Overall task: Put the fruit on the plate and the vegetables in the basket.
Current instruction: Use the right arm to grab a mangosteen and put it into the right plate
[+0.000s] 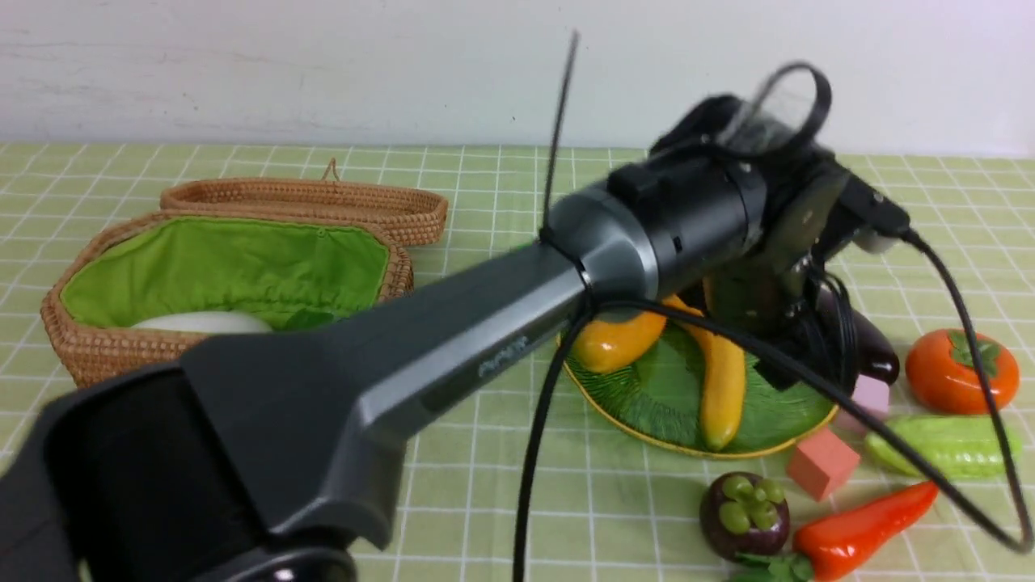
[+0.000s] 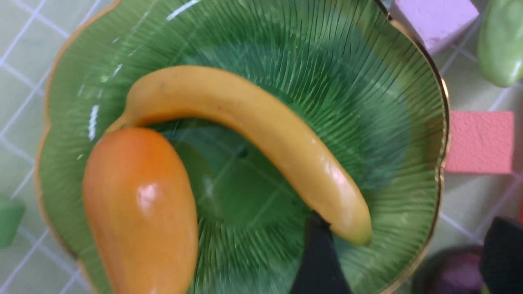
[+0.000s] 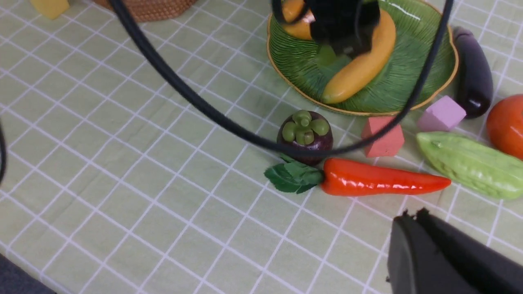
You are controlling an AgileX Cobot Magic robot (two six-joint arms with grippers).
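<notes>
A pale-green checked tablecloth [image 1: 485, 485] is covering the table in front of a plain white wall [image 1: 323, 65]. At the robot's left a brown woven wicker basket [image 1: 105, 347] with green cloth lining is standing open, its flat lid [image 1: 307, 202] lying behind it. A glossy white radish [image 1: 202, 323] is resting inside.

The left arm [image 1: 364, 372] is reaching across to the wide green ribbed glass plate [image 1: 647, 396]. There an orange-yellow mango [image 1: 618, 339] and a long yellow banana [image 1: 722, 388] are lying together, the banana's stem end meeting the mango. The left gripper [image 2: 408, 228] is hanging over the plate's rim, jaws apart with nothing between them. One black finger [image 2: 318, 261] is sitting right at the banana's tip.

A dark-purple eggplant [image 1: 877, 347] is lying just beside the plate's right rim, with a lilac cube [image 1: 869, 398] and a salmon cube [image 1: 821, 462] near it. Further right an orange-red persimmon [image 1: 958, 372] and a light-green bumpy cucumber [image 1: 946, 444] are sitting on the cloth. Nearer the robot a round dark-purple mangosteen [image 1: 744, 517] and a long red chili pepper [image 1: 865, 521] are lying side by side.

The right gripper [image 3: 416, 220] is hanging near the chili. Its jaws seem pressed together, though only a dark corner is showing.
</notes>
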